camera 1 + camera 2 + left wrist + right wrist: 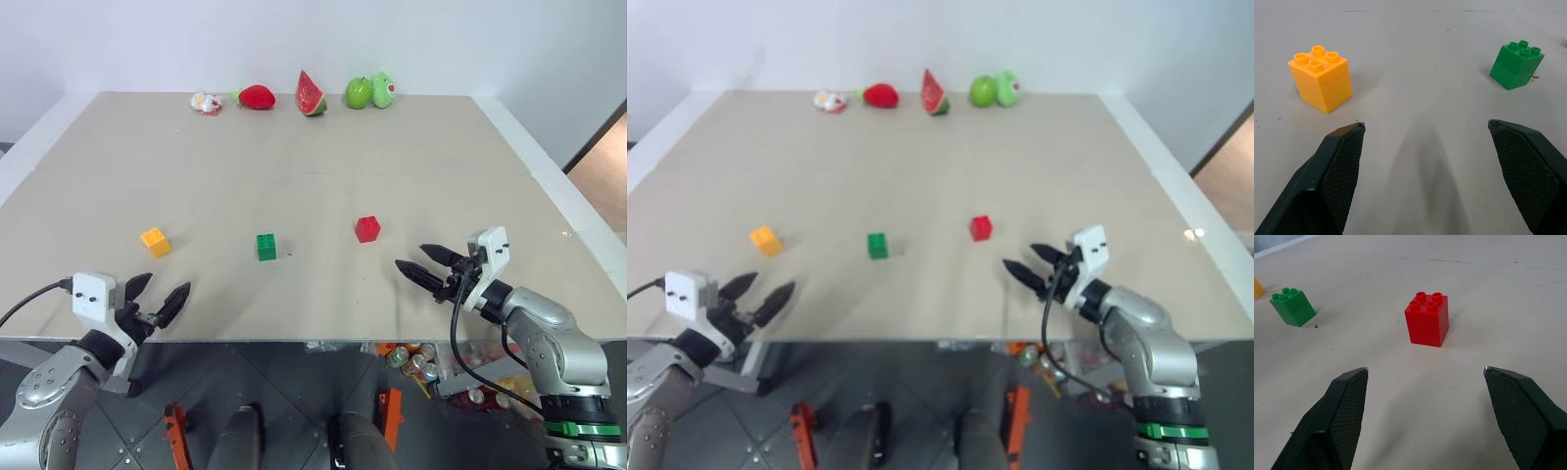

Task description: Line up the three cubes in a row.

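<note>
Three small studded plastic brick cubes sit on the beige tabletop [294, 157], spread across its near half: yellow-orange cube [155, 242] toward the left, green cube [265, 246] in the middle, red cube [367, 228] toward the right and a little farther back; all well apart, none touching; already a loose diagonal, not a true row.

Left gripper [157, 298] hovers at the near edge, black fingers spread wide, nothing between them; yellow-orange cube lies ahead and off to one side of its line, so not centred yet. Right gripper [426, 265] also spread wide and empty; red cube sits ahead, roughly between its fingers [1342, 421] in the wrist view.

Step in hand looks like an approach to the red cube. Suggest: leave green as the anchor; bring red nearer to match green's depth; check yellow-orange for the same; square the pads to flat brick faces, not corners; grip low so it doesn't tip; set down flat, studs up.

Toy fruits [312, 94] along the far edge are clear of the work.
</note>
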You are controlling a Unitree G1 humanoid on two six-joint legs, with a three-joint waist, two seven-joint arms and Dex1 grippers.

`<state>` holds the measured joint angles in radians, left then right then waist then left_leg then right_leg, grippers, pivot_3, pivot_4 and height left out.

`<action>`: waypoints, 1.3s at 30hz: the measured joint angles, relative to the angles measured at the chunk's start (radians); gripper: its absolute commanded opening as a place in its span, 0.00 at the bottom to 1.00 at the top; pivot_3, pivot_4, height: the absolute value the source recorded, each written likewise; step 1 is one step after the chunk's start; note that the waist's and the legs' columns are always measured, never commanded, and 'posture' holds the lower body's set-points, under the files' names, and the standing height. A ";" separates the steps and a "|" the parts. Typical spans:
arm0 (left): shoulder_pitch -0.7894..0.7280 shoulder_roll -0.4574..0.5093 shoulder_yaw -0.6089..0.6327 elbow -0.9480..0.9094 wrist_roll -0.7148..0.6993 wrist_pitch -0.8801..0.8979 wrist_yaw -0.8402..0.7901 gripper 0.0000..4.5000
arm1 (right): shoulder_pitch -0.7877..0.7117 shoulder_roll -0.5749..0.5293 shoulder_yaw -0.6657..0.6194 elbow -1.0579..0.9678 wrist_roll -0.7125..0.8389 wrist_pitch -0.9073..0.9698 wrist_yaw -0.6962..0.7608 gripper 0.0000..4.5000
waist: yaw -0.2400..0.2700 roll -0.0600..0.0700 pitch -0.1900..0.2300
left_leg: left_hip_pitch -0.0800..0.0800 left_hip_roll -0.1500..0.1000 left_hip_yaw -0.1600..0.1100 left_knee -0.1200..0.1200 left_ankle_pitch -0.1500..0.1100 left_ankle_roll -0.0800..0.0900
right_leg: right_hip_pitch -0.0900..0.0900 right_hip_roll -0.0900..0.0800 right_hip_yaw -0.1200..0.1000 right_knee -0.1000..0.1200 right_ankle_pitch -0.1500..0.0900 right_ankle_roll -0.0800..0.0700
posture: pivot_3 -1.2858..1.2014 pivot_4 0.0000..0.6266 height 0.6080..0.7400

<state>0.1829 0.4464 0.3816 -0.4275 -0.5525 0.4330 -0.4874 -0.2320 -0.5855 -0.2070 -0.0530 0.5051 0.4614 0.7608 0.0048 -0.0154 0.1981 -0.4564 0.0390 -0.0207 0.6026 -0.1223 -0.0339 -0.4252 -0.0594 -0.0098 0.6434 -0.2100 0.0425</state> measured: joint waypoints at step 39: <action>-0.197 0.159 -0.303 -0.022 0.093 -0.044 -0.263 0.93 | -0.269 0.234 0.245 0.068 -0.296 0.100 -0.354 0.87 | 0.000 0.000 0.000 | 0.000 0.008 0.008 0.000 0.000 0.000 | -0.002 0.005 0.002 0.000 0.003 -0.001 | 0.52 0.24 1.00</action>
<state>-0.0139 0.6053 0.0785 -0.4500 -0.4593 0.3889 -0.7507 -0.5009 -0.3514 0.0377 0.0155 0.2091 0.5617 0.4072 0.0043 -0.0158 0.1979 -0.4565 0.0472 -0.0127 0.6025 -0.1222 -0.0337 -0.4276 -0.0539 -0.0074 0.6435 -0.2072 0.0420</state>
